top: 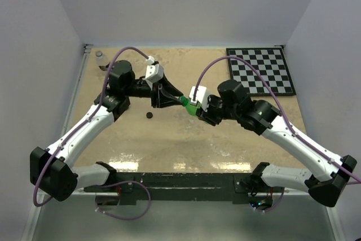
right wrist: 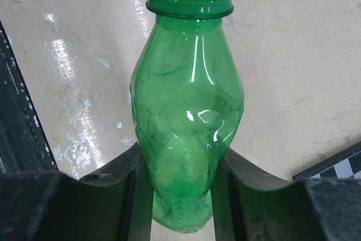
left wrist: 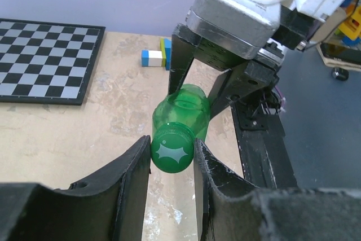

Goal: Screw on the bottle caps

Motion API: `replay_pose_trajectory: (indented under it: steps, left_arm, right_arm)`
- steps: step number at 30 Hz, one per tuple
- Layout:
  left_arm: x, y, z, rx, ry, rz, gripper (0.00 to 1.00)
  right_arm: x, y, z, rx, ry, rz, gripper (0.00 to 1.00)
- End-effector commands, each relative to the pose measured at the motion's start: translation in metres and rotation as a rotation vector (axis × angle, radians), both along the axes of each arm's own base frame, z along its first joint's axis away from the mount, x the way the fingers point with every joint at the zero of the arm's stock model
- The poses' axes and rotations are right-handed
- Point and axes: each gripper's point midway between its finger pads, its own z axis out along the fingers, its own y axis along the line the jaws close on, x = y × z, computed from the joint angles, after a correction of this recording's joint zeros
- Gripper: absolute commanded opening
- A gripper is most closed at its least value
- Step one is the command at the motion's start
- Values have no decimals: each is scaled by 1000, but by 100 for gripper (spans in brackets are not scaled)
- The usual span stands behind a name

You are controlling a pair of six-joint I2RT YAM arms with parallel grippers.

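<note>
If the closed left tool (left wrist: pixel 172 165), pinching the green cap (left wrist: pixel 172 152), tilts off the neck's axis, the thread could cross or skip. The thin green bottle (right wrist: pixel 186 100) may also spin or buckle in the right tool (right wrist: pixel 180 182), which is clamped on its dented lower body. The 2 meet in mid-air over the middle of the desk (top: pixel 169 145); the bottle is translucent, glossy and tilted cap end up.

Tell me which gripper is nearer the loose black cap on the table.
Left. The left gripper, shut on the green cap, sits just beyond and right of the black cap; the right gripper, holding the green bottle, is farther right.
</note>
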Motion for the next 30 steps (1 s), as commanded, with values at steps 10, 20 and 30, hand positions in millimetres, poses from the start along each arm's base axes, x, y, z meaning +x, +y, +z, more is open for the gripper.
replay_pose_trajectory:
  steps: [10,20,30]
  left_arm:
    - [6,-13,0,-28,210,127,0]
    - [14,-11,7,-126,278,212,0]
    - [17,-10,9,-161,319,248,0]
  right_arm:
    - [31,22,88,246,-275,-49,0]
    - [35,19,93,258,-303,-79,0]
    - [38,19,99,279,-308,-96,0]
